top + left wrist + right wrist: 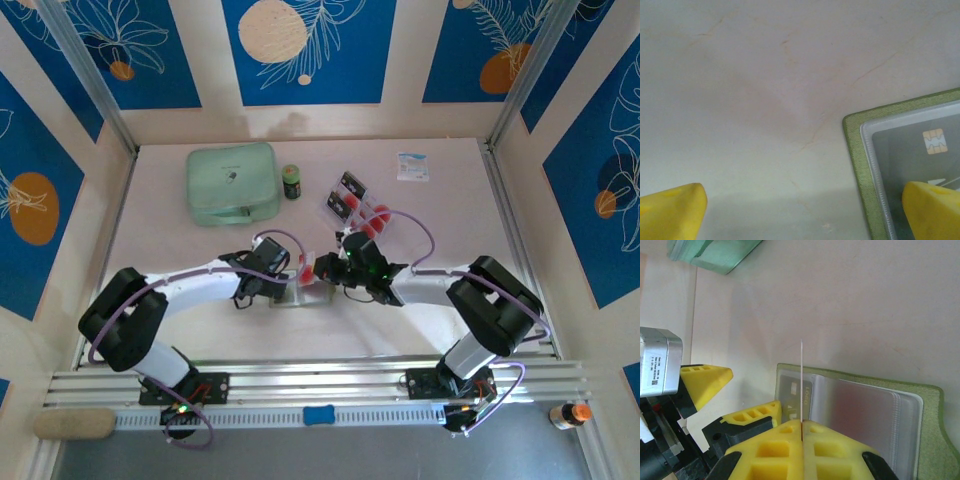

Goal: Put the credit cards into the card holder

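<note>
Right wrist camera: the right pincer [801, 422] is clamped shut on a credit card [801, 375], held edge-on so that it reads as a thin white line pointing out from the fingertips. Its free edge is aimed at the open card holder [860, 410]. The olive-green holder lies flat on the desk [765, 75], clear sleeves upward, which leaves the sleeve mouths open to a card coming in edgewise. From this angle it is hard to say whether the card's edge already touches the plastic.

The left pincer [802, 210] stands wide open and grips nothing. One yellow finger [935, 210] sits over the holder's sleeve near its corner while the other [670, 212] is over bare desk just beside it. That pose looks meant to pin the light holder down so it does not slide when the card pushes in. A gold chip [933, 141] shows through the greyish sleeve, so one card seems to be lodged inside.

From above, both arms meet at mid-desk, and more credit cards [350, 188] lie farther back, well apart from the holder and near a mint-green case [232, 182]. The insertion is under way, not finished. The next move calls for a shallow, steady slide, since the sleeve lip could catch the card.
</note>
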Controlling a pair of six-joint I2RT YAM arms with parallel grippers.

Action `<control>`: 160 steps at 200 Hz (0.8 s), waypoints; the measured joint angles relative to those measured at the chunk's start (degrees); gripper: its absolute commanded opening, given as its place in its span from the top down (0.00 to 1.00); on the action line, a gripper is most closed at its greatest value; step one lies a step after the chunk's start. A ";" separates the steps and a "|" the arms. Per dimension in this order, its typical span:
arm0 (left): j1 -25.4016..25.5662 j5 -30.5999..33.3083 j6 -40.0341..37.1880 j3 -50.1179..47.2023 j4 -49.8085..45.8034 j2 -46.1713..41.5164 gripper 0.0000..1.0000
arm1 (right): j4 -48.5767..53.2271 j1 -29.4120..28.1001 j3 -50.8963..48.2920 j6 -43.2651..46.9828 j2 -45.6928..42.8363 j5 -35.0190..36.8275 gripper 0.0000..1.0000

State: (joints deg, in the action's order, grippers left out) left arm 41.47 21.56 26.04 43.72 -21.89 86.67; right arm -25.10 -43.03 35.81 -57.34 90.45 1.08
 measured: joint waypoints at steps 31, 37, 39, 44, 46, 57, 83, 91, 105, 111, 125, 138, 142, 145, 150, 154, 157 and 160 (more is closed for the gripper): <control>-0.09 0.00 0.63 -0.48 0.22 -0.37 0.00 | -1.20 -0.50 0.00 -0.20 1.29 0.17 1.00; -0.09 0.00 0.66 -0.55 0.22 -0.37 0.00 | -1.33 -0.61 0.00 -0.20 1.53 0.22 1.00; -0.11 0.00 0.66 -0.55 0.24 -0.37 0.00 | -1.40 -0.66 0.00 -0.22 1.62 0.22 1.00; -0.11 0.00 0.66 -0.57 0.26 -0.37 0.00 | -1.49 -0.74 0.00 -0.22 1.77 0.24 1.00; -0.11 0.00 0.66 -0.57 0.26 -0.39 0.00 | -1.51 -0.76 0.00 -0.24 1.86 0.24 1.00; -0.11 0.00 0.66 -0.59 0.26 -0.44 0.00 | -1.57 -0.92 0.00 -0.39 2.19 0.24 1.00; -0.11 0.00 0.68 -0.94 0.46 -0.70 0.00 | -1.95 -1.16 0.00 -0.79 2.89 0.46 1.00; -0.11 0.00 0.68 -1.01 0.46 -0.74 0.00 | -2.16 -1.25 0.00 -0.83 3.02 0.46 1.00; -0.17 0.00 0.87 -1.11 0.61 -0.79 0.00 | -2.67 -1.31 0.00 -1.11 3.30 0.48 1.00; -0.22 0.00 0.92 -1.16 0.63 -0.81 0.00 | -2.78 -1.38 0.00 -1.22 3.41 0.50 1.00; -0.22 0.00 1.05 -1.29 0.72 -0.96 0.00 | -2.80 -1.53 0.00 -1.27 3.52 0.52 1.00; -0.22 0.00 1.07 -1.44 0.92 -1.07 0.00 | -2.84 -1.70 0.00 -1.31 3.54 0.61 1.00; -0.22 0.00 1.09 -1.46 0.94 -1.07 0.00 | -2.89 -1.77 0.00 -1.40 3.54 0.66 1.00; -0.22 0.00 1.09 -1.49 0.96 -1.09 0.00 | -2.95 -1.81 0.00 -1.44 3.54 0.66 1.00; -0.22 0.00 1.09 -1.49 1.01 -1.09 0.00 | -3.02 -1.88 0.00 -1.46 3.56 0.68 1.00; -0.22 0.00 1.09 -1.49 1.03 -1.11 0.00 | -3.08 -1.90 0.00 -1.46 3.61 0.68 1.00; -0.22 0.00 1.09 -1.49 1.03 -1.11 0.00 | -3.19 -1.95 0.00 -1.49 3.65 0.68 1.00; -0.22 0.00 1.09 -1.51 1.03 -1.11 0.00 | -3.23 -1.95 0.00 -1.49 3.69 0.70 1.00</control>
State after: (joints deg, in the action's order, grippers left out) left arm 41.25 21.56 27.14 42.22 -20.86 85.56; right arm -28.34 -44.97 35.81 -58.83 94.15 1.78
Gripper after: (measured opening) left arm 0.998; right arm 0.044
